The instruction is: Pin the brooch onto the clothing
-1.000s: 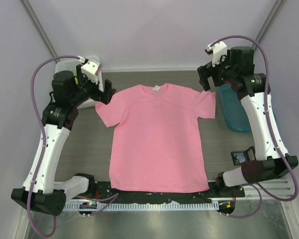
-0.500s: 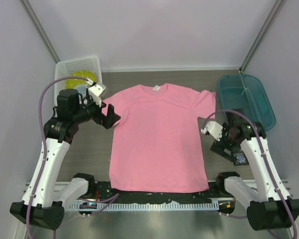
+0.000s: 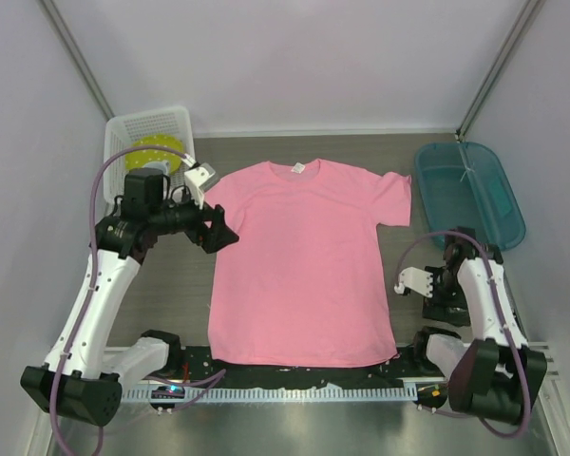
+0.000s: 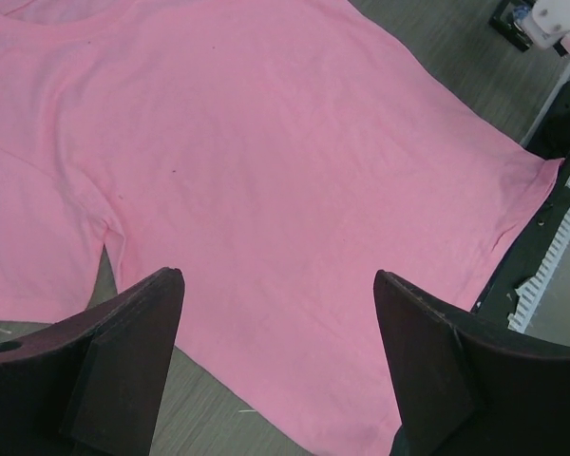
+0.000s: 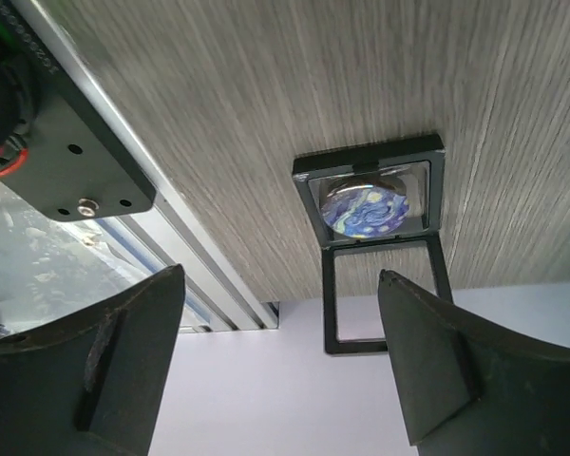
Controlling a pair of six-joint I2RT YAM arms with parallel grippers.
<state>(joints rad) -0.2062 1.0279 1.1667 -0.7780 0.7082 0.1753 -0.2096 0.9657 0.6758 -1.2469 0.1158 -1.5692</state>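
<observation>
A: Right gripper (image 5: 280, 275) is hovering wide open and empty over the tiny round dark-blue brooch (image 5: 365, 209). It's sitting in its open black square case (image 5: 369, 156), right of the plain pink T-shirt (image 3: 299, 256).
B: I'd be descending straight and pinching the rim, since the lid is crowding one side.
A: Left gripper (image 4: 277, 280) is hanging open and empty over the T-shirt's left sleeve. The bare grey bench (image 3: 171, 294) is giving room left of it.

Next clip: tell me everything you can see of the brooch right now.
The brooch is a small round badge with a glossy-looking face, dark blue with pale yellow and white swirls. It lies face up in an open black square case, whose hinged lid stands up at one side of it. The case rests on the wood-grain table. The right gripper hangs above with jaws open, touching neither. Only the case touches the brooch. The overhead view does not show it.
</observation>
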